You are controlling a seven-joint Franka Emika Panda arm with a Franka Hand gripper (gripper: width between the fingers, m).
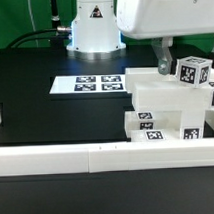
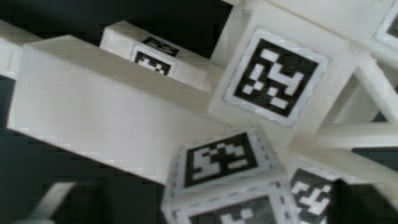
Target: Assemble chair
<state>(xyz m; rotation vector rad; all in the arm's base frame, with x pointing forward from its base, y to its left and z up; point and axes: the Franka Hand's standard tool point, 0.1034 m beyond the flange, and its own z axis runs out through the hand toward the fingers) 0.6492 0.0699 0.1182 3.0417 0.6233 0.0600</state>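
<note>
hovering just above the chair [image 1: 167, 111], claw [image 1: 167, 61] spread wide — holding nothing

White plastic-shelled robot arm [image 1: 160, 13]: its round white base [image 1: 92, 27] sits at back centre and the upper links are bent over to the exterior view's right. Wrist points down. Grey two-finger gripper [image 1: 166, 61] hangs low beneath it, jaws spread wide. Only one finger is clearly visible.

We see the chair [image 2: 125, 110] close up, its white pieces packed together. A tilted post [image 2: 276, 75] carries the largest tag. A smaller tagged block [image 2: 150, 55] lies beside that post, with dark bench [image 2: 27, 150] beyond.
</note>
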